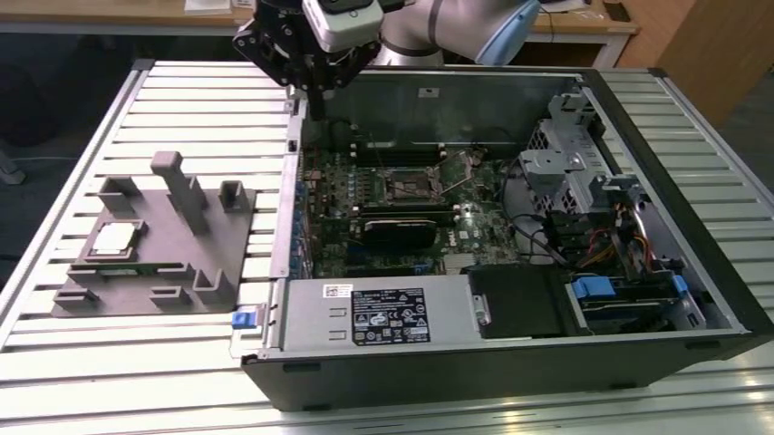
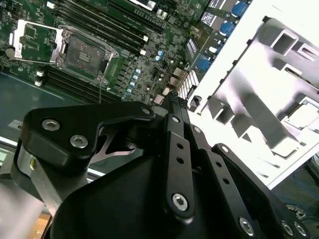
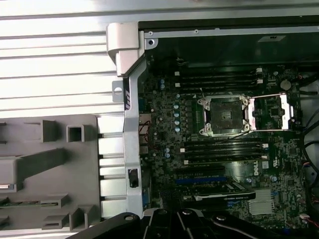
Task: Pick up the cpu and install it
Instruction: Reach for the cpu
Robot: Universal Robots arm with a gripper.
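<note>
Black jointed gripper (image 2: 174, 98) looks closed and empty, while silvery square cpu (image 1: 114, 237) lies on grey fixture (image 1: 172, 252).

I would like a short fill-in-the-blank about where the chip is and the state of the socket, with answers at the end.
The small square silver-topped cpu lies on the ____ moulded plastic fixture.
In the exterior view, that fixture stands ____ of the open black computer case.
The green motherboard's square metal socket is ____, holding no chip.
Missing words: grey; left; empty.
</note>
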